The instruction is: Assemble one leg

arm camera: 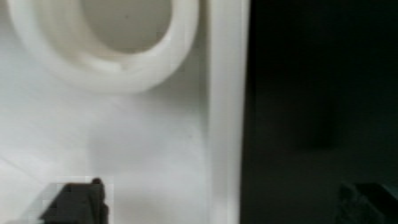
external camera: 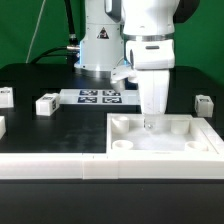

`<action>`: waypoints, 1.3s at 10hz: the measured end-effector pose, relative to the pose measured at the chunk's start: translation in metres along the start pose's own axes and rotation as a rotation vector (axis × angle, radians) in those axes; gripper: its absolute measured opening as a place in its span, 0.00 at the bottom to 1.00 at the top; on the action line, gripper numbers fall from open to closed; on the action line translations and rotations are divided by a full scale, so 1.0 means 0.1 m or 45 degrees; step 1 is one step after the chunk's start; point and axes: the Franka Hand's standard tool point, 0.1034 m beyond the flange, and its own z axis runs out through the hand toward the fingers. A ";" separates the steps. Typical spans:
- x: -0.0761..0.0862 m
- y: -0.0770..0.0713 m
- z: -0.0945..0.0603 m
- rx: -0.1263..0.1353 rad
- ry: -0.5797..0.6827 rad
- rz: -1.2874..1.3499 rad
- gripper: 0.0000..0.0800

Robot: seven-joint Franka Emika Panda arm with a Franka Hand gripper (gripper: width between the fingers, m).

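Note:
The large flat white panel (external camera: 165,140) with round corner sockets lies at the front of the exterior view's right. My gripper (external camera: 150,122) hangs straight down over its far rim, open and empty. In the wrist view the fingers (arm camera: 71,205) stand wide apart around the gripper's middle (arm camera: 217,205). One is over the panel (arm camera: 107,130) near a round socket (arm camera: 116,40), and the other is over the dark table beyond the panel's edge. Legs, small white tagged blocks, lie apart on the table: one at the left (external camera: 46,103), one at the far left (external camera: 5,96), one at the right (external camera: 203,102).
The marker board (external camera: 100,96) lies behind the gripper, in front of the robot's base (external camera: 100,45). A long white rail (external camera: 50,165) runs along the table's front, against the panel. A further white piece shows partly at the exterior view's left edge (external camera: 2,126).

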 end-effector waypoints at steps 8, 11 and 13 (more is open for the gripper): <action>0.19 -0.15 -0.24 -0.040 0.005 0.308 0.81; 0.31 -0.33 -0.21 -0.004 0.025 0.927 0.81; 0.53 -0.43 -0.21 0.027 0.041 1.274 0.81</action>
